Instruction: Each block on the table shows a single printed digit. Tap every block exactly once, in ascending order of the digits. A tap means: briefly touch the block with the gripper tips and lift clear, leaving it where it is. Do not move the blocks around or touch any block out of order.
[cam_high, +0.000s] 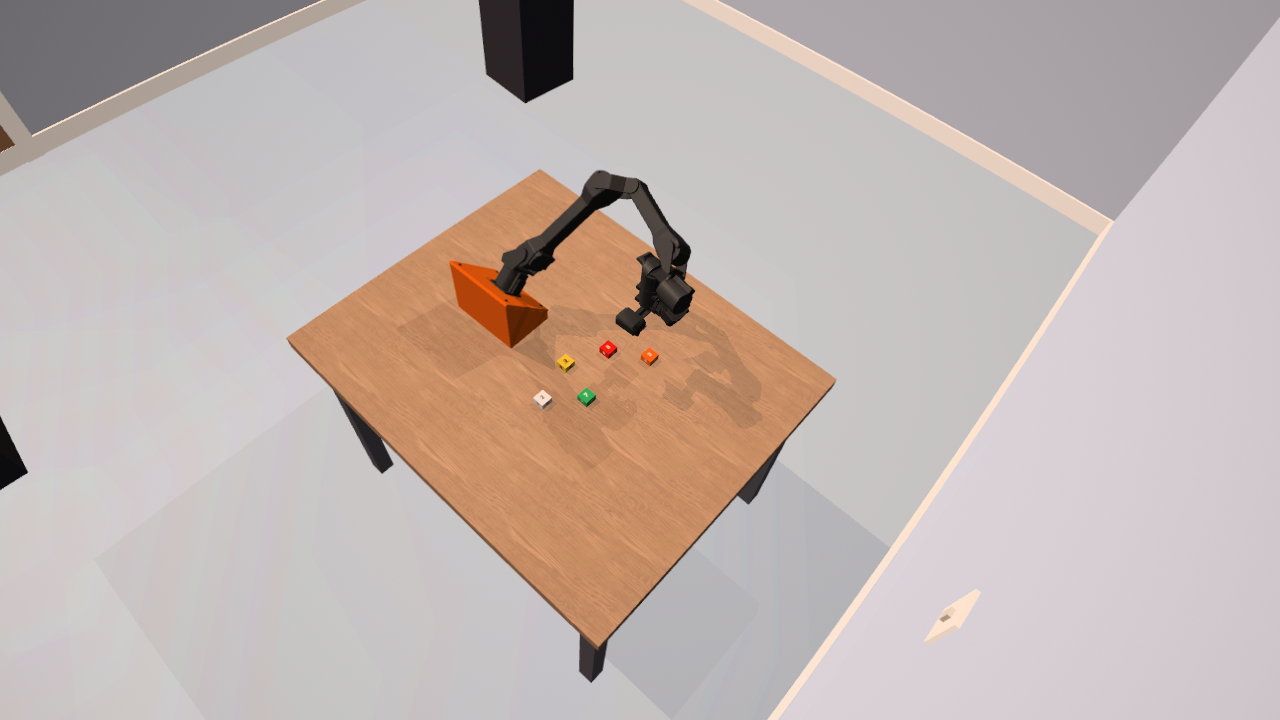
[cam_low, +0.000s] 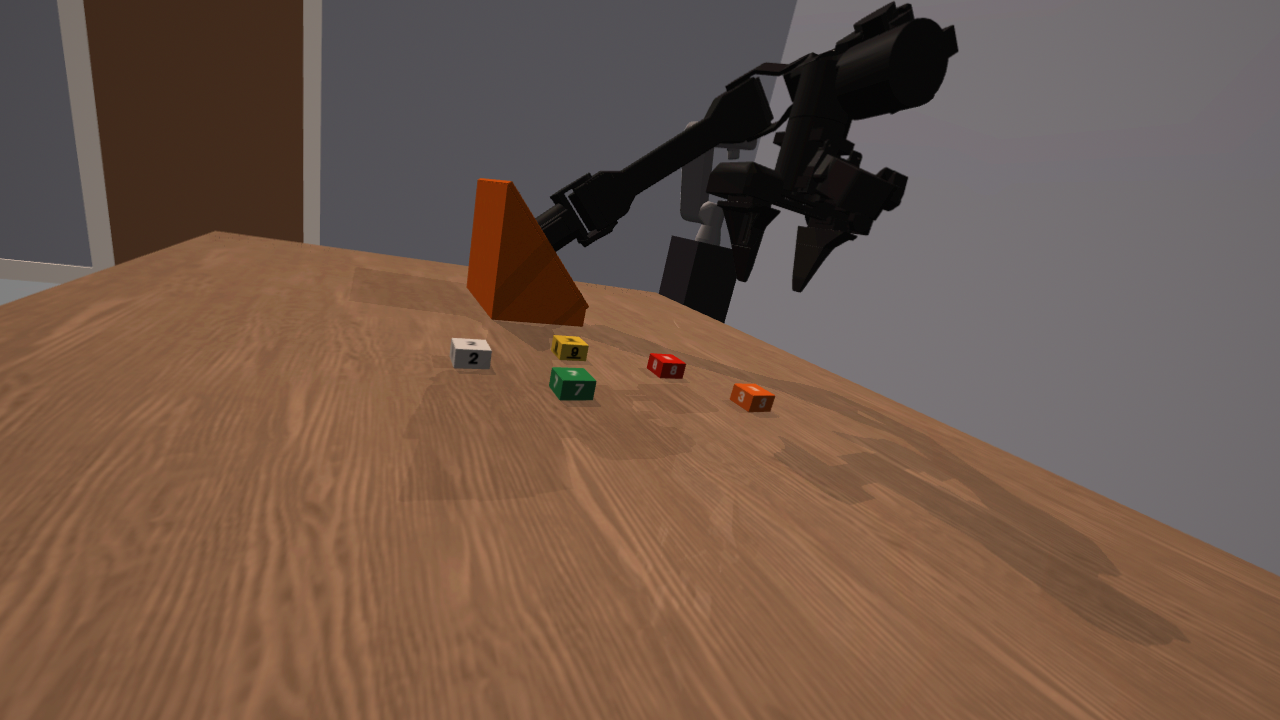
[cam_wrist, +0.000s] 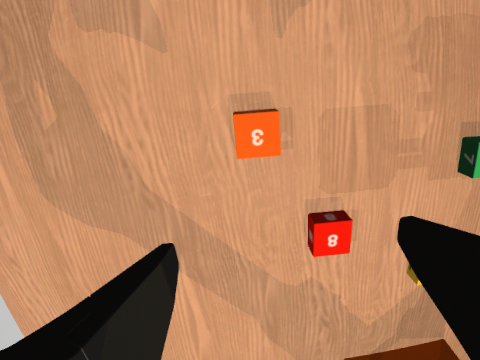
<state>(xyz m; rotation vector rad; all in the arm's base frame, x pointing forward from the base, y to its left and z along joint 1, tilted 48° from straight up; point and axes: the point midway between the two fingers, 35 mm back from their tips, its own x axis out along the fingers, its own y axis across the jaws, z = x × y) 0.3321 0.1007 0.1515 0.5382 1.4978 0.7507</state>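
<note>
Black parallel-jaw end effector (cam_low: 780, 257) released, empty, raised well above the wooden bench (cam_low: 268, 537), beyond the small red cube marked 8 (cam_low: 665, 365) and small orange cube marked 3 (cam_low: 751, 396). Small white cube marked 2 (cam_low: 470, 352) farthest left, near the orange wedge-shaped arm base (cam_low: 519, 259). Yellow cube marked 9 (cam_low: 569, 347) just behind green cube marked 7 (cam_low: 572, 383).

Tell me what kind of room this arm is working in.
Probably a bare test room or lab: a lone wooden table on a plain grey floor, blank walls, a brown door, and only numbered blocks like the orange 3 block set out.
</note>
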